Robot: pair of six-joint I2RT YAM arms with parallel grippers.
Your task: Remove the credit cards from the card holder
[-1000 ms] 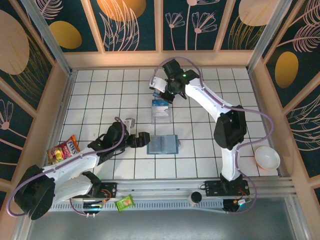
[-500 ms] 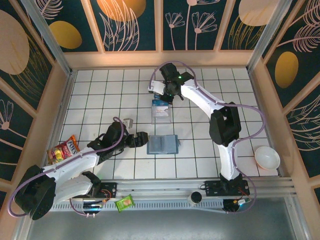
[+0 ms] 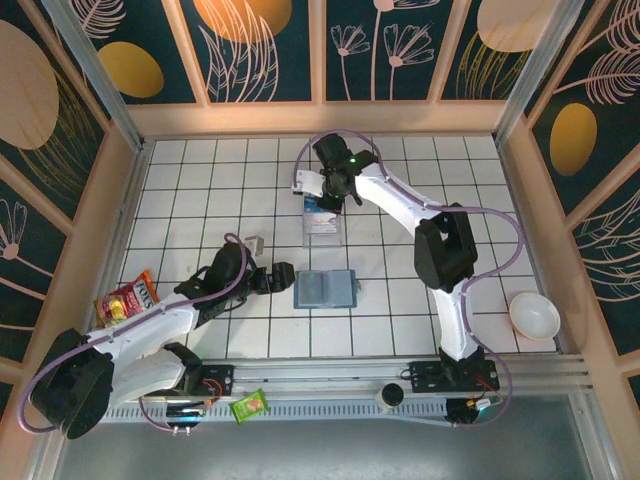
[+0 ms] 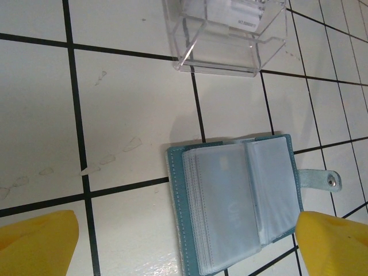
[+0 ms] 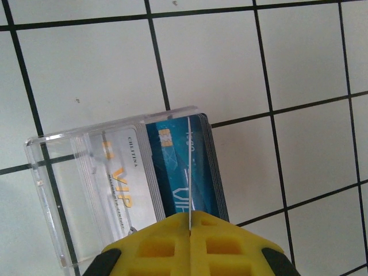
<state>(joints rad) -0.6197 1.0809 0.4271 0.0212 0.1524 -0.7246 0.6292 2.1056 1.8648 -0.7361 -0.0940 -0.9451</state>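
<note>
**Lowering of the right wrist; card holder beside the open left end effector**

Top external: over the last second, right end effector (image 3: 328, 192) lowered to a spot just above the clear case (image 3: 322, 222). Little change at the left arm, card holder or case. Card holder (image 3: 326, 289) open and flat on the desk (image 3: 200, 200), long axis left to right, just to the right of the left end effector (image 3: 283, 277). Left arm plainly the nearer. Right arm well apart, beyond the case. Count: one card holder, one clear case, one white bowl (image 3: 534, 316), one snack packet (image 3: 127, 298), one green sachet (image 3: 249, 405).

Left wrist: left end effector (image 4: 184, 244) spread wide, nothing held, yellow fingertips (image 4: 34, 241) at both lower corners. Card holder (image 4: 236, 201) between and ahead of them, clear sleeves up, snap tab to the right. Clear case (image 4: 224, 34) further on.

Right wrist: right end effector (image 5: 190, 247) pinched shut on one thin card (image 5: 188, 172), seen edge-on, over the clear case (image 5: 86, 172). Inside it, one white VIP card (image 5: 118, 184), one blue card (image 5: 169, 167), more edges stacked beneath, number not countable.
</note>
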